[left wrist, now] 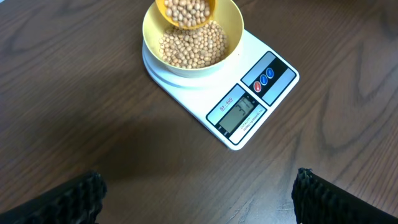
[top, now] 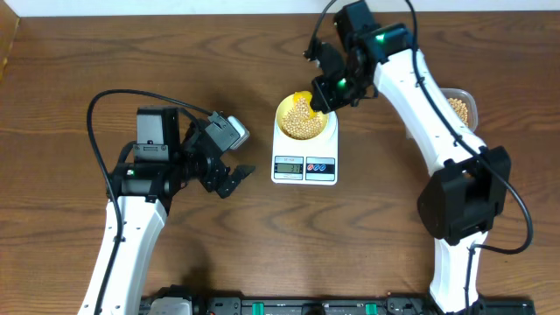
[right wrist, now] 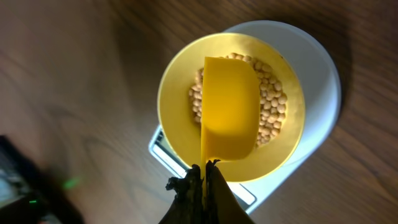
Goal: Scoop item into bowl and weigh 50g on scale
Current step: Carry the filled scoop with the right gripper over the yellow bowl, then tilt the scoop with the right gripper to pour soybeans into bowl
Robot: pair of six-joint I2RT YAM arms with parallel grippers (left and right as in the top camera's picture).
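**Step in hand (judged):** a load is being tipped into the bowl. A yellow plastic measuring scoop [right wrist: 230, 109] is gripped by its handle in the right gripper [right wrist: 204, 173], whose jaws are closed tight on it. The scoop is poised over the small round pale yellow-green bowl [left wrist: 235, 34], which is seated on the rear part of the white digital kitchen scale [left wrist: 202, 96]. Many small round tan-beige beans [left wrist: 193, 48] are heaped in the bowl, and more are seen in the scoop's mouth from the left wrist view.

The left gripper [top: 232, 179] is spread wide with nothing held. It is stationed to the left of the scale, apart from it.

**Recommended:** the scoop is to be rolled slowly so that beans are released a few at a time inside the rim. It is to be kept off the bowl so that no false weight is registered. The display is to be watched; its digits cannot be read with certainty here.

**Orientation:** in the overhead view the scoop's long axis is laid from the gripper at the right toward the upper left. Its mouth is tilted toward the scale's display edge, which is turned toward the robot.
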